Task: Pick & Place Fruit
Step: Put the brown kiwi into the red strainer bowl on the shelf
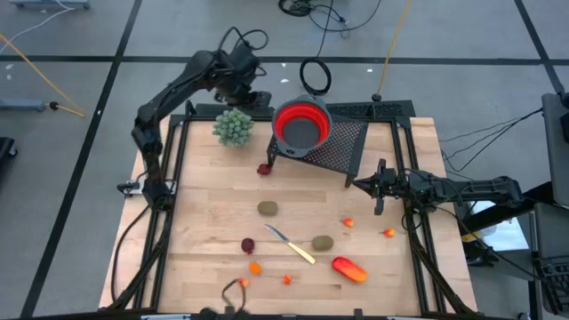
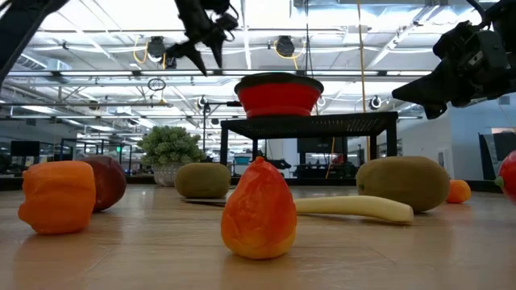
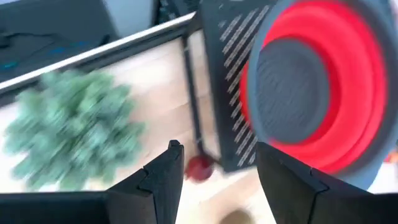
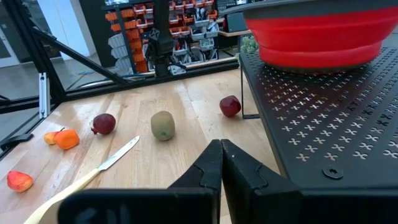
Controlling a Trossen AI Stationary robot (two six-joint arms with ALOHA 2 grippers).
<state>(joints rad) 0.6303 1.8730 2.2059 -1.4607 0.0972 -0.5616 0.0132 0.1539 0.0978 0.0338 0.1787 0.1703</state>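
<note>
Toy fruit lies scattered on the wooden table: two brown kiwis, a dark red round piece, another by the rack's leg, a longer orange-red piece and tiny orange bits. A green potted plant sits at the far left. My left gripper hovers open and empty, high above the far edge between the plant and the red bowl. My right gripper waits shut at the right side, level, holding nothing.
The red bowl with a grey inside stands on a black perforated rack at the far middle. A slim knife with a pale handle lies between the near fruit pieces. Black frame rails run along the table's sides.
</note>
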